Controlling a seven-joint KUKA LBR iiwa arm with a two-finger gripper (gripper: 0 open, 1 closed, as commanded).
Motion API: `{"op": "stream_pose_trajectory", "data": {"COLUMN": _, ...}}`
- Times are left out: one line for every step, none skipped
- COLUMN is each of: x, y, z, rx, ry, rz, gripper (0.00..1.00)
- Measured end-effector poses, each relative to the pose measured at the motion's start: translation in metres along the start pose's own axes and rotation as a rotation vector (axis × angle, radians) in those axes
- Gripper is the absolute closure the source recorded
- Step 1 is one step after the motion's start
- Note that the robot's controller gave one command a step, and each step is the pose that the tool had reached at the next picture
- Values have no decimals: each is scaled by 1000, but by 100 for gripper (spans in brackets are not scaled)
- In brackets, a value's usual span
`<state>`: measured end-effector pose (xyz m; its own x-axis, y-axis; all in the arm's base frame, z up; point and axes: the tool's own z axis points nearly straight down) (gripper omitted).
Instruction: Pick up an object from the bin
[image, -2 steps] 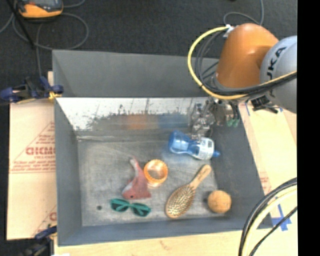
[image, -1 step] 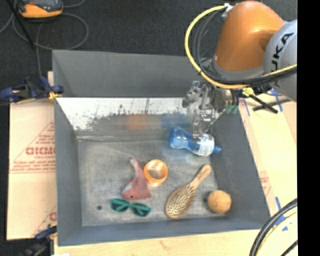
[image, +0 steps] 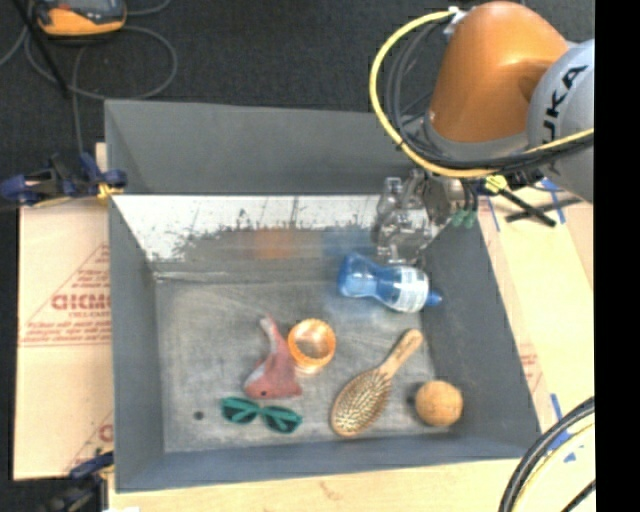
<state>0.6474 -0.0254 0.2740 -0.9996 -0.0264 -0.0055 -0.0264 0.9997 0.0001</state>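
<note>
Reaching in from the right, the gripper (image: 403, 243) is hanging at the back right of the grey bin (image: 132, 320), just above and seemingly touching the upper edge of a blue plastic bottle (image: 384, 283); whether it is open or closed cannot be told, and nothing is showing as clasped in it. That bottle is lying on its side on the bin floor near the back wall. Its long axis is running roughly left to right and dipping slightly toward the right, with the rounded blue end pointing left and the end with the white band pointing at the right wall. Everything else is sitting well apart from it, toward the front: one clear orange cup (image: 312, 345), one pinkish-red toy (image: 271, 373) touching the cup's left side, one pair of green sunglasses (image: 262, 413) just in front of the toy, one wooden hairbrush (image: 374, 390) lying on a diagonal with its handle aiming back and right, and one brown ball (image: 438, 403) just right of the brush head. That is six things, one of each kind.
</note>
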Motion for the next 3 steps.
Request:
{"op": "stream_pose_trajectory", "data": {"x": 0, "y": 0, "z": 0, "rx": 0, "ry": 0, "rz": 0, "gripper": 100}}
{"op": "stream_pose_trajectory", "data": {"x": 1, "y": 30, "z": 52, "rx": 0, "ry": -5, "rz": 62, "gripper": 100}}
{"op": "stream_pose_trajectory", "data": {"x": 33, "y": 47, "z": 113, "rx": 1, "ry": 2, "rz": 275, "gripper": 0}}
